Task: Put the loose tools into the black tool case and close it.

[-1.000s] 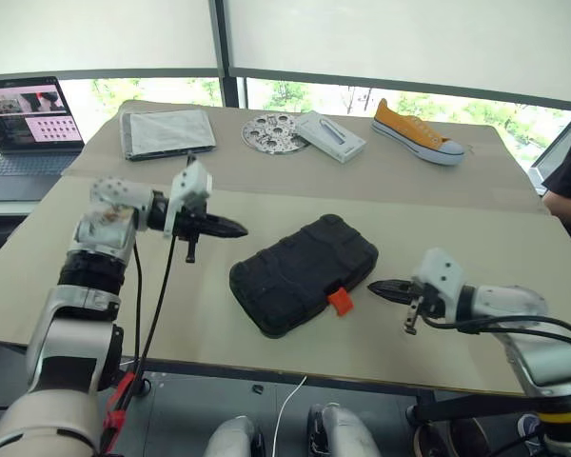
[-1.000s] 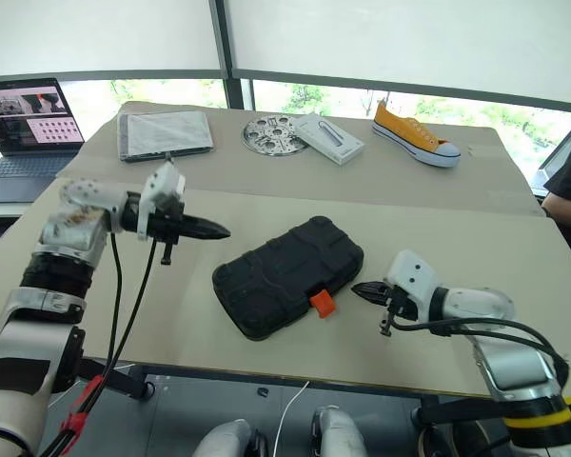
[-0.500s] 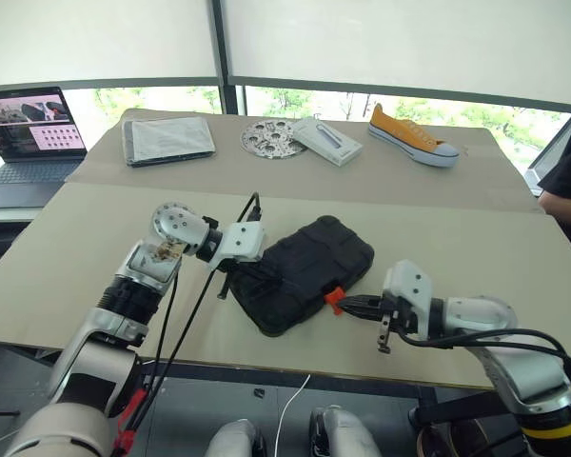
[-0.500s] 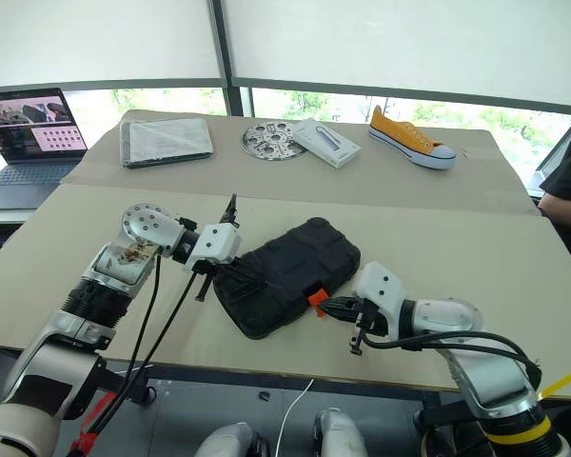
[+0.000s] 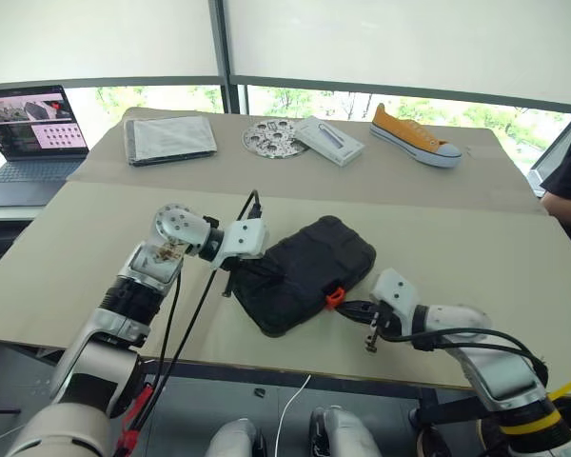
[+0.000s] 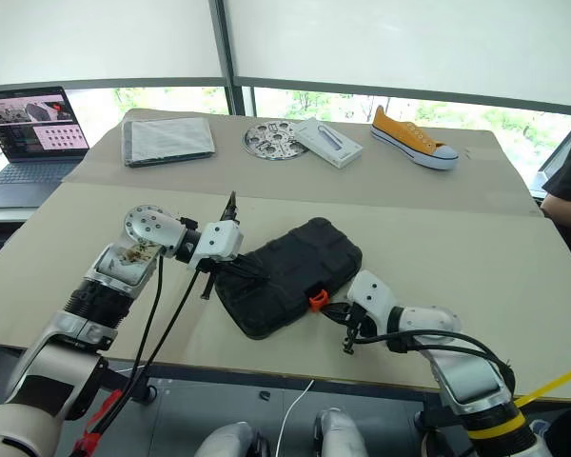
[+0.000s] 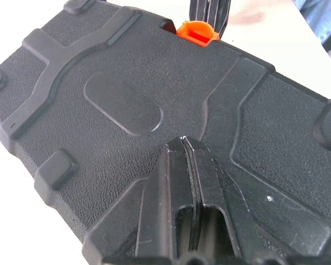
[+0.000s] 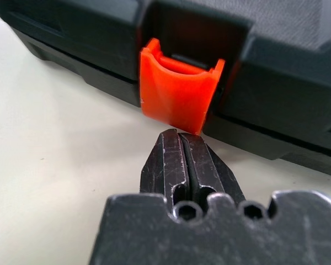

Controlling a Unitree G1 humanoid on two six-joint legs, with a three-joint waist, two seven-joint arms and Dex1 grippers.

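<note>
a person [image 5: 569, 181] at the table's far right is cut off by the edge.

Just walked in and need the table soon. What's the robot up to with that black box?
It is working on the closed black tool case. The left gripper, shut, rests on the lid's left side, and the right gripper, also shut, has its tips right at the orange latch, which sticks out unfastened. So latching looks imminent.

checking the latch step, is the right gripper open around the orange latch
No, the right gripper is shut, its tips just below the orange latch on the closed black tool case.
</note>
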